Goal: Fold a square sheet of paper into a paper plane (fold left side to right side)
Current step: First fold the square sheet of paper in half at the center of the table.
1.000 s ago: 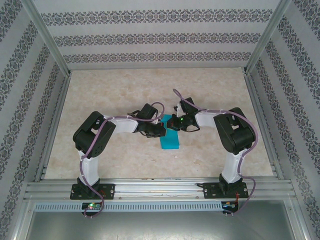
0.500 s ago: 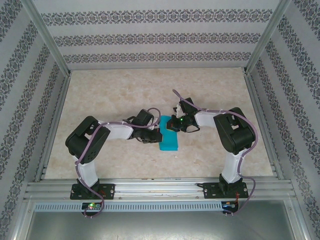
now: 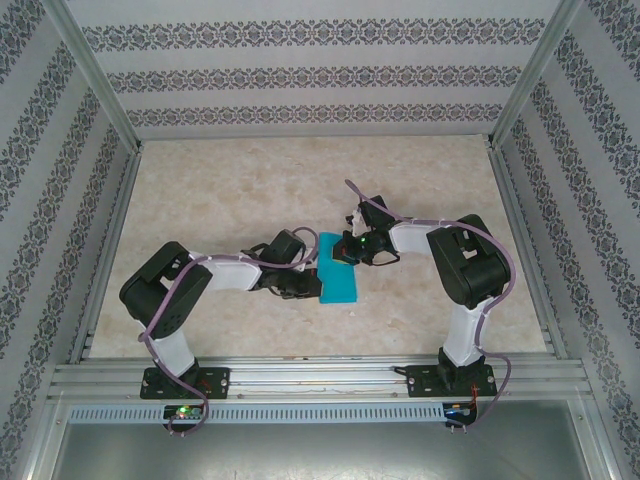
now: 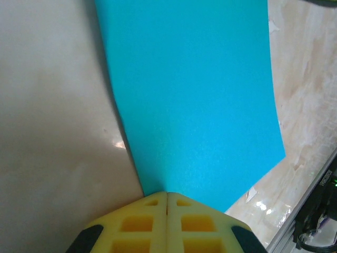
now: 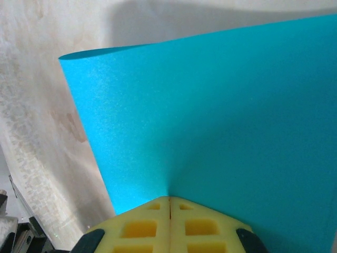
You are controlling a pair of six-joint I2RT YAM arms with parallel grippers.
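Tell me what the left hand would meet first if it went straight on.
The square sheet of paper: the left hand is shut on its edge, with the sheet ahead. Beyond it, depth is unclear.

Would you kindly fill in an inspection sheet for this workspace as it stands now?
Surface: beige marbled table, no spills seen.
Job's things: teal square sheet of paper lies mid-table, partly lifted and curved.
Clutter: nothing seen.
Grippers: left gripper shut on the sheet's left edge; right gripper shut on its far end.
Cables: purple cables run along both arms.
Surroundings: patterned walls, aluminium frame.
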